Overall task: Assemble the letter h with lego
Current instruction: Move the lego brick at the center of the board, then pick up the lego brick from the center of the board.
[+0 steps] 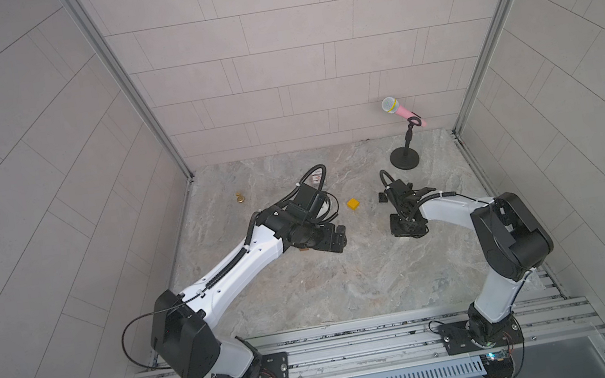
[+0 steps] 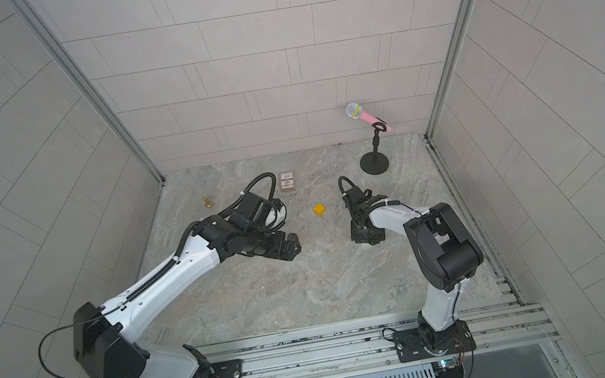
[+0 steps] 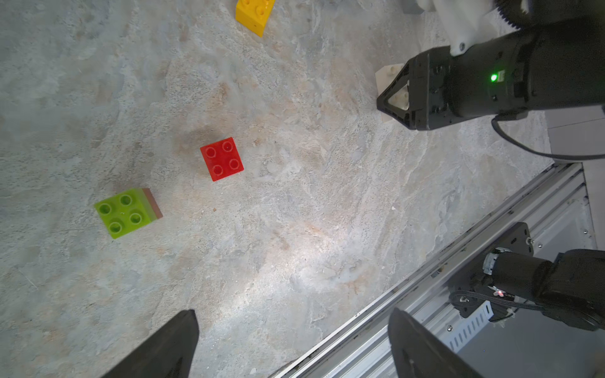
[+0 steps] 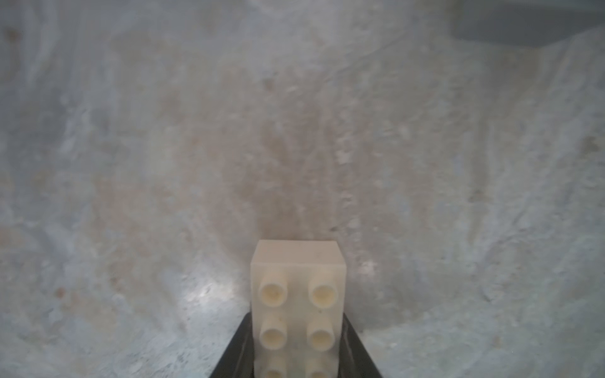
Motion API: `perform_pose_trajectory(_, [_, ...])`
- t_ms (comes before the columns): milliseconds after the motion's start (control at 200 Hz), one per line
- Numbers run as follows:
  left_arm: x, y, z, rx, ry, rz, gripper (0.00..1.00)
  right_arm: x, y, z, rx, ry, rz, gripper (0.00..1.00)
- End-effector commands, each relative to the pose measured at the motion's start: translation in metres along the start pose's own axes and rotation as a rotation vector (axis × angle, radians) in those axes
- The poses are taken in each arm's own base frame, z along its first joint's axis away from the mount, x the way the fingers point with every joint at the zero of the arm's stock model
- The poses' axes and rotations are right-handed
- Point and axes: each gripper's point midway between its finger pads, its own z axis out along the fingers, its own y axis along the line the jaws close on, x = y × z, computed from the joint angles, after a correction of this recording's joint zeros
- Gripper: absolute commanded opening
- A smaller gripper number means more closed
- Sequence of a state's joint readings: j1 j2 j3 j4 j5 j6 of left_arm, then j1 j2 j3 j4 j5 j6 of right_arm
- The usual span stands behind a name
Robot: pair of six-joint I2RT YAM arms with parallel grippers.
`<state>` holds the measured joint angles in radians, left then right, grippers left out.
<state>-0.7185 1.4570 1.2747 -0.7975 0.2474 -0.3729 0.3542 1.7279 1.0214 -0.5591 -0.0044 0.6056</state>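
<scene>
Grey marble-look tabletop point(image 1: 328, 284), pale tiled walls point(image 1: 292, 56) on 3 sides. R gripper point(image 4: 296, 322), right of centre in both top views, is clamped on white brick point(image 4: 298, 261). Brick's long axis runs along fingers, end sticks out past tips, studs face wrist cam. L gripper point(image 3: 293, 312), left of centre, is spread wide & empty. Red brick point(image 3: 222, 158) & green brick point(image 3: 124, 212) lie loose on the table beyond it.

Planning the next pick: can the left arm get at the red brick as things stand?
Probably yes. The left tool hangs open over the tabletop. The red brick lies alone, studs up, apart from the green brick, and the right tool, closed on the white brick, is off to the side.
</scene>
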Motion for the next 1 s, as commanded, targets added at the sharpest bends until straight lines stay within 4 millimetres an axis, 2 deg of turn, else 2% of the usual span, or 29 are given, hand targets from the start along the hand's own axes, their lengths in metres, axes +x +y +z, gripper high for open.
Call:
perform_pose_trajectory(0, [-0.006, 0.014, -0.013, -0.048, -0.078, -0.008, 0.98, 0.019, 0.018, -0.005, 0.005, 0.036, -0.146, 0.26])
perform_pose_trajectory(190, [-0.014, 0.043, -0.022, -0.118, -0.162, -0.113, 0.98, 0.053, 0.070, -0.014, -0.128, 0.065, -0.436, 0.28])
perform_pose_trajectory(350, [-0.017, 0.050, -0.022, -0.096, -0.164, -0.151, 0.98, 0.076, 0.108, -0.018, -0.215, 0.101, -0.607, 0.32])
perform_pose_trajectory(500, [-0.014, 0.048, -0.017, -0.083, -0.126, -0.143, 0.98, 0.092, 0.130, -0.019, -0.246, 0.121, -0.731, 0.44])
perform_pose_trajectory(615, [-0.012, 0.044, -0.014, -0.063, -0.103, -0.116, 0.98, 0.099, 0.132, -0.021, -0.247, 0.115, -0.768, 0.59])
perform_pose_trajectory(731, [-0.009, 0.042, -0.009, -0.050, -0.078, -0.094, 0.97, 0.093, 0.124, -0.026, -0.220, 0.071, -0.748, 0.68])
perform_pose_trajectory(856, [-0.008, 0.041, -0.007, -0.049, -0.071, -0.088, 0.97, 0.089, 0.115, -0.028, -0.216, 0.058, -0.705, 0.66])
perform_pose_trajectory(996, [-0.008, 0.047, -0.007, -0.085, -0.070, -0.099, 0.97, 0.091, 0.112, -0.021, -0.202, 0.074, -0.695, 0.55])
